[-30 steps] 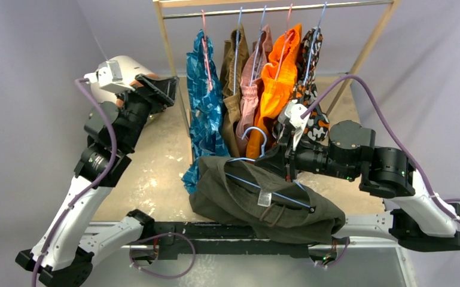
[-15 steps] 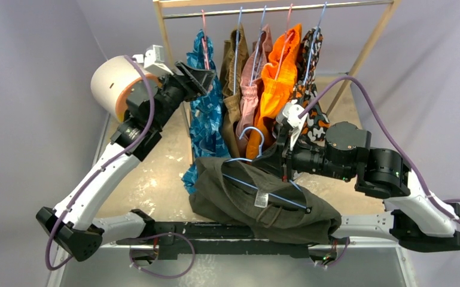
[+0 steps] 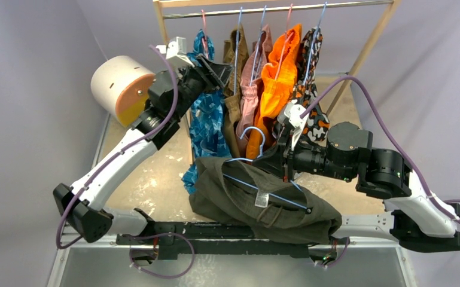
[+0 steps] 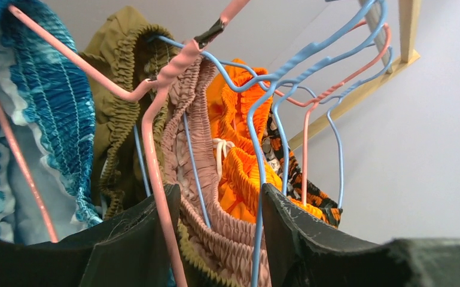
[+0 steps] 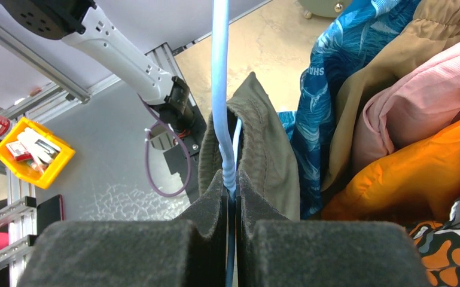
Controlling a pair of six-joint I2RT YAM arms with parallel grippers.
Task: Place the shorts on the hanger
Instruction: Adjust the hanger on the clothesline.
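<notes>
The dark olive-green shorts [image 3: 239, 200] are draped over the light-blue wire hanger [image 3: 275, 195], low at the table's front. The hanger's hook [image 3: 255, 135] points up towards the rack. My right gripper [image 3: 282, 160] is shut on the hanger's twisted neck. In the right wrist view the blue wire [image 5: 220, 89] runs up from between the closed pads [image 5: 206, 206], with the shorts [image 5: 266, 152] just behind. My left gripper [image 3: 220, 67] is open, raised among the clothes on the rack. In the left wrist view it [image 4: 215, 239] brackets pink ruched fabric and hanger wires.
A wooden rack with a metal rod [image 3: 275, 8] holds blue patterned shorts [image 3: 206, 119], tan-brown, pink, orange [image 3: 278, 84] and black-orange garments on pink and blue hangers. A white cylinder with an orange face [image 3: 119, 84] stands at the back left. A yellow bin [image 5: 33, 152] sits below the table.
My left arm has swung from the far left across to the rack, and its open gripper is now among the hung clothes. My right gripper still holds the hanger, almost unmoved.
</notes>
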